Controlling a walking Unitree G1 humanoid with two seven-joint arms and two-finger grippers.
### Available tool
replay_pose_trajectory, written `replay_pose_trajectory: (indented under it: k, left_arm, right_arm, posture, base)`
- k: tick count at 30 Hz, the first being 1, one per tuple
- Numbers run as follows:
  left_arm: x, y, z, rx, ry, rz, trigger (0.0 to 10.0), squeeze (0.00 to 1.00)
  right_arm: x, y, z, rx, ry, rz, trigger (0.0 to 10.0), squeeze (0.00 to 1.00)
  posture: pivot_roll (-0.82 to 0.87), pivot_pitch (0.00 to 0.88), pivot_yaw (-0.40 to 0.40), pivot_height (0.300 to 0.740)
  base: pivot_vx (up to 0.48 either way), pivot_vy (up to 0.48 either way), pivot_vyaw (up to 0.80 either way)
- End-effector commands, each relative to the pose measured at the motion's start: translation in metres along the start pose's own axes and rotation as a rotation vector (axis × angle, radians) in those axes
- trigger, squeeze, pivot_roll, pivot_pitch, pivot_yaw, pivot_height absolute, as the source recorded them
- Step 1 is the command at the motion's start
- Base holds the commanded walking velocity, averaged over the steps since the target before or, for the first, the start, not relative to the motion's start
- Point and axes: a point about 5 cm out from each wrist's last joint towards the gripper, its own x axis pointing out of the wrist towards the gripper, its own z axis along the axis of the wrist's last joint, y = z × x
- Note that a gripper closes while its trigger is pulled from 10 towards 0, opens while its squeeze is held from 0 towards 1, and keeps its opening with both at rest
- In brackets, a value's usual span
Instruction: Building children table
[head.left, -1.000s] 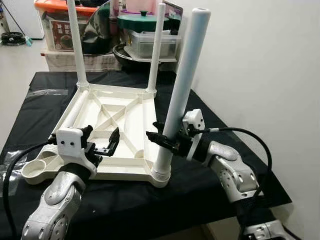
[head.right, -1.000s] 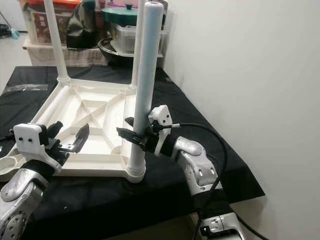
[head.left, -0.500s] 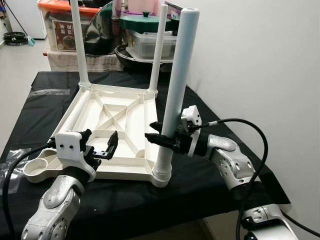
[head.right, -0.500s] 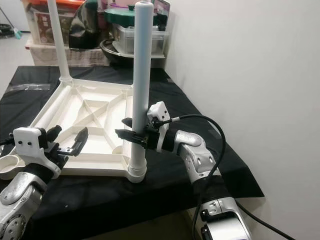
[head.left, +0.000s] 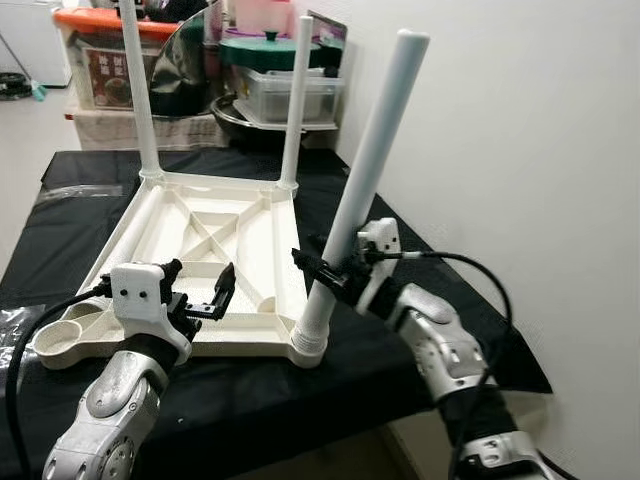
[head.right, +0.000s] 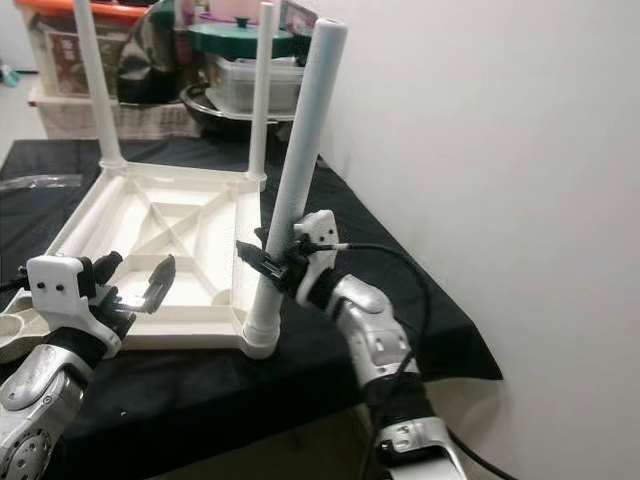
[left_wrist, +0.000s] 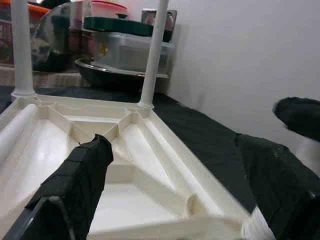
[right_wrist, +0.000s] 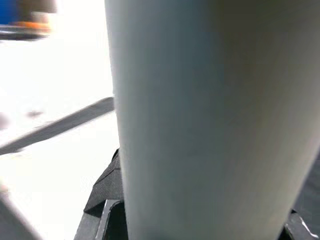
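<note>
Table top (head.left: 215, 270) lies upside down on the black cloth (head.left: 400, 250), its near-right leg (head.left: 362, 190) leaning right out of its corner socket (head.left: 308, 345), pinched low by the right gripper (head.left: 322, 268), while the left gripper (head.left: 205, 300) hovers spread at the near edge.

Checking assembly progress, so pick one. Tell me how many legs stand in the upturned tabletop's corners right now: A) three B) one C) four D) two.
A: two thin far legs stand upright at the back corners of the tabletop, and the right claw grips a third, leaning leg seated in the near right corner.
</note>
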Motion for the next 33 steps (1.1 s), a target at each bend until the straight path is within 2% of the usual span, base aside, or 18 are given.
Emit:
replay_pose_trajectory:
  k: [1, 4, 6, 8, 13, 16, 21, 28, 29, 33]
  left_arm:
    - [-0.002, 0.002, -0.002, -0.002, 0.012, 0.016, 10.0, 0.0]
    - [-0.002, 0.002, -0.003, -0.001, 0.014, 0.018, 10.0, 0.0]
    - [-0.003, 0.004, -0.003, 0.002, 0.015, 0.021, 10.0, 0.0]
    - [-0.002, 0.004, -0.003, 0.004, 0.014, 0.023, 10.0, 0.0]
    - [-0.002, 0.006, -0.002, 0.005, 0.012, 0.031, 10.0, 0.0]
    - [-0.002, 0.005, -0.003, 0.004, 0.014, 0.031, 10.0, 0.0]
    - [-0.003, 0.007, -0.004, 0.006, 0.017, 0.036, 10.0, 0.0]
    - [-0.003, 0.008, -0.004, 0.007, 0.017, 0.036, 10.0, 0.0]
    - [-0.001, 0.007, -0.004, 0.008, 0.017, 0.034, 10.0, 0.0]
    - [-0.001, 0.007, -0.004, 0.01, 0.017, 0.032, 10.0, 0.0]
  right_arm:
    - [-0.026, -0.043, -0.045, -0.044, 0.225, -0.438, 10.0, 0.0]
    - [-0.03, -0.046, -0.045, -0.104, 0.233, -0.511, 10.0, 0.0]
    - [-0.032, -0.047, -0.055, -0.1, 0.306, -0.53, 10.0, 0.0]
    - [-0.032, -0.047, -0.058, -0.09, 0.33, -0.535, 10.0, 0.0]
    - [-0.03, -0.048, -0.063, -0.01, 0.349, -0.559, 10.0, 0.0]
    - [-0.027, -0.047, -0.068, 0.1, 0.365, -0.615, 10.0, 0.0]
    - [-0.032, -0.05, -0.072, 0.106, 0.378, -0.698, 10.0, 0.0]
    - [-0.033, -0.049, -0.074, 0.112, 0.383, -0.704, 10.0, 0.0]
    - [-0.03, -0.044, -0.071, 0.099, 0.345, -0.649, 10.0, 0.0]
    - [-0.027, -0.039, -0.069, 0.102, 0.309, -0.592, 10.0, 0.0]
  posture:
    - [0.1, 0.0, -0.127, 0.74]
    - [0.1, 0.0, -0.127, 0.74]
    - [0.1, 0.0, -0.13, 0.74]
    - [0.1, 0.0, -0.13, 0.74]
    - [0.1, 0.0, -0.136, 0.74]
    - [0.11, 0.0, -0.138, 0.74]
    - [0.11, 0.0, -0.135, 0.74]
    - [0.1, 0.0, -0.131, 0.74]
    - [0.1, 0.0, -0.129, 0.74]
    - [0.1, 0.0, -0.13, 0.74]
  base:
    - [0.0, 0.0, 0.0]
    - [0.0, 0.0, 0.0]
    - [0.0, 0.0, 0.0]
    - [0.0, 0.0, 0.0]
    - [0.0, 0.0, 0.0]
    - [0.0, 0.0, 0.0]
    - [0.0, 0.0, 0.0]
    - [0.0, 0.0, 0.0]
    - [0.0, 0.0, 0.0]
    - [0.0, 0.0, 0.0]
